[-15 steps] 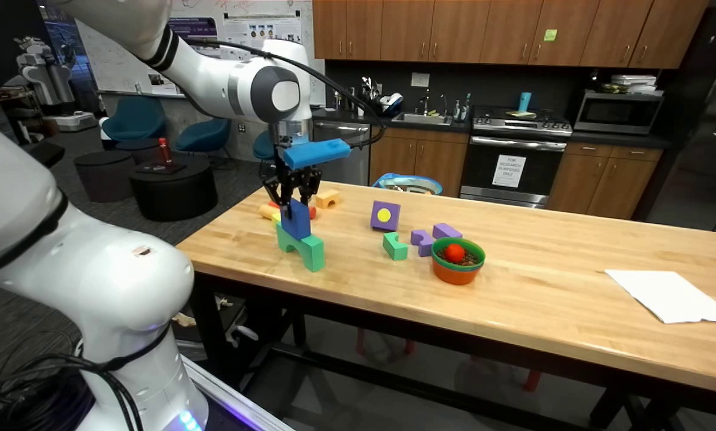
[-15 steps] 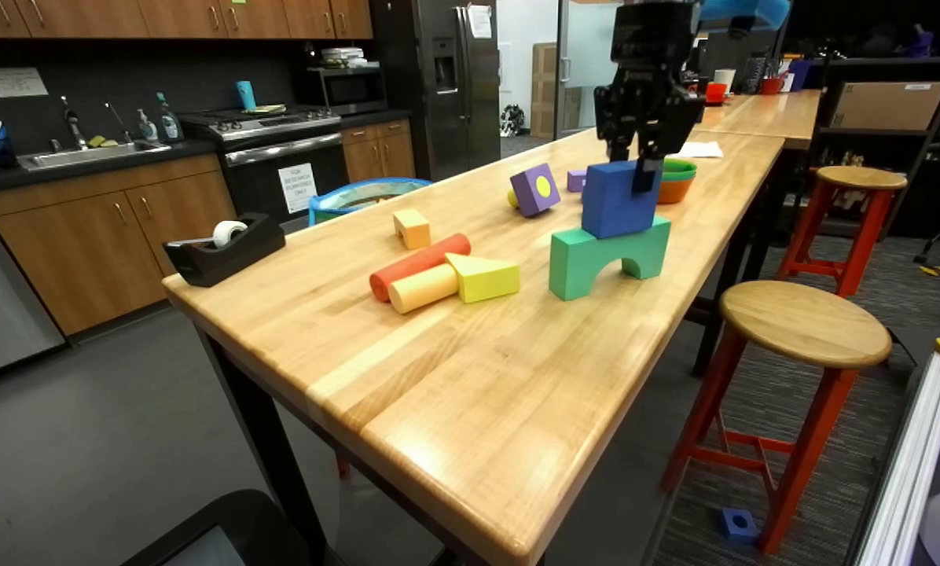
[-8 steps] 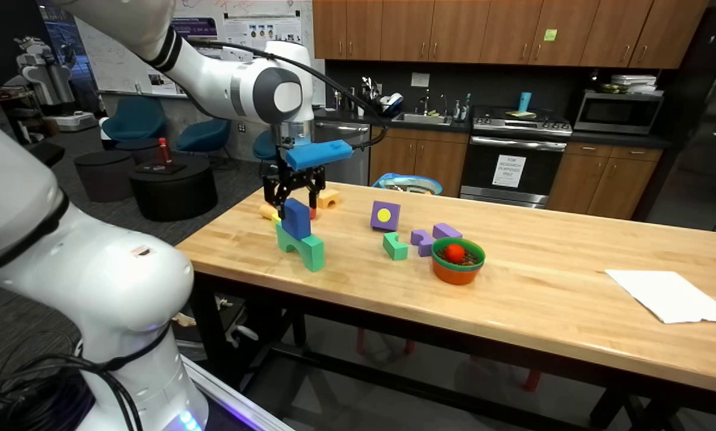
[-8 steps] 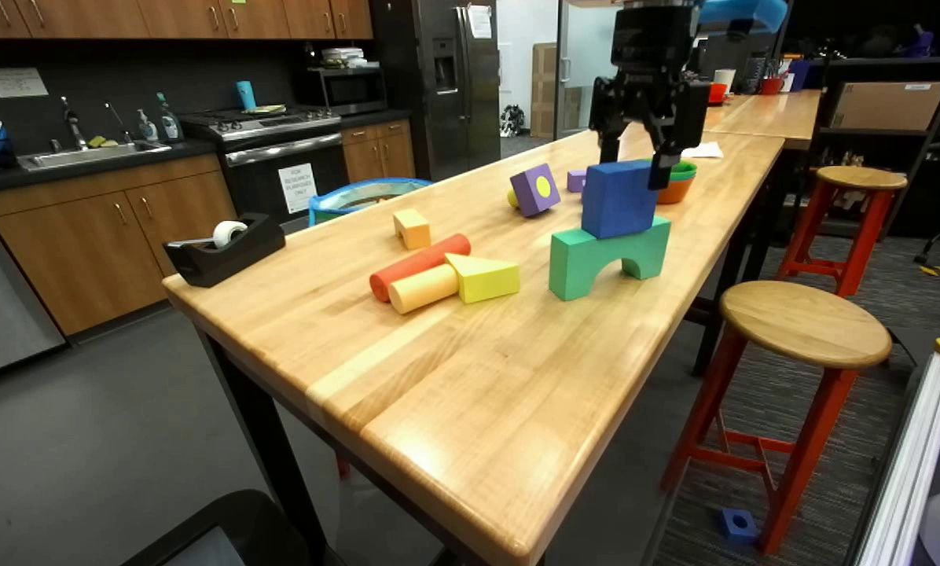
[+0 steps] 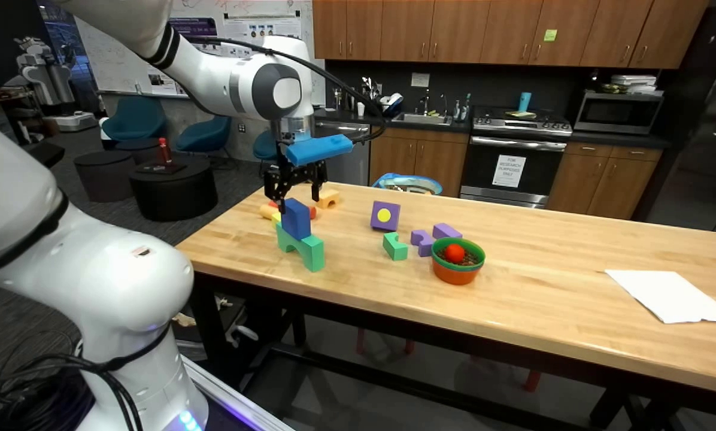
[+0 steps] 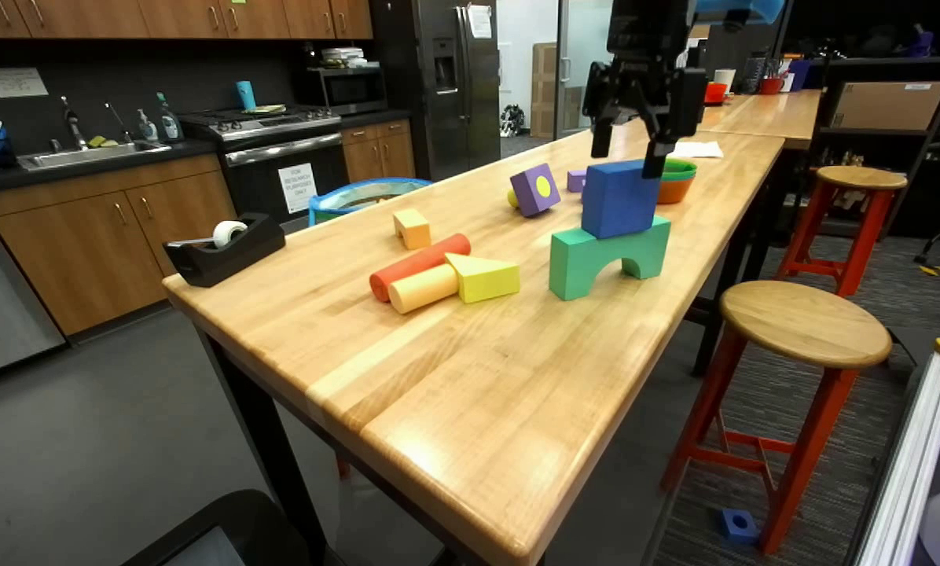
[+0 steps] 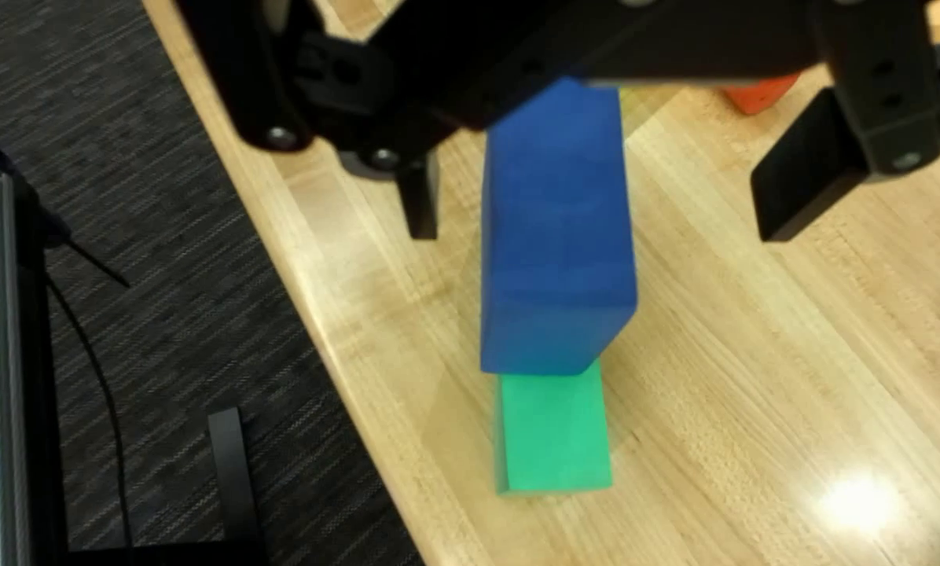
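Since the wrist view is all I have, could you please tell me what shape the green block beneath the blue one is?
Observer: The green block is an arch; its opening shows in an exterior view.
Operator: Thank you; does the blue block actually rest on it?
Observer: Yes, its underside meets the green block's top in both exterior views.
Operator: And could you name something on the table that I am missing?
Observer: There is a bowl with a red ball in it.
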Available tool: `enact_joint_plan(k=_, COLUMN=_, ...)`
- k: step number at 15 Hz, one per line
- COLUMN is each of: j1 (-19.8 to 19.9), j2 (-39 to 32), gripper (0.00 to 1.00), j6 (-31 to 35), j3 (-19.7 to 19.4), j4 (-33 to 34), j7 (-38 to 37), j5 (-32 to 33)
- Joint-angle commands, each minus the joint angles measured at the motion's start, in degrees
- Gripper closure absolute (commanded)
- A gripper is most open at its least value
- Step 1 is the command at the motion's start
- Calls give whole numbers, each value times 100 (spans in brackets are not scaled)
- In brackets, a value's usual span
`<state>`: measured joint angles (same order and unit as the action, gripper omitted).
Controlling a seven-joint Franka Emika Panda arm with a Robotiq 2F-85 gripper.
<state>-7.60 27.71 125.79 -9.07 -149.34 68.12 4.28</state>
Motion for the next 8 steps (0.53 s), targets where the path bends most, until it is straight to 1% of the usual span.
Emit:
enact_joint_plan(k=1, j1=109, j2=345, gripper=0, j6=137, j3=173, j4=-49, j7=-113, j5=-12)
enact_joint_plan(k=4, j1=126, j2=599, gripper=0, j6=234, j3=250, j4=-65, j7=-262, j5=25)
enact_joint_plan(k=6, j1=176, j2=706, gripper=0, j6=372, j3=321, j4=-46, j7=-543, j5=51)
enact_joint_plan(k=8, j1=274, j2=729, gripper=0, j6=585, j3=391, j4=1, j7=-987, j5=82)
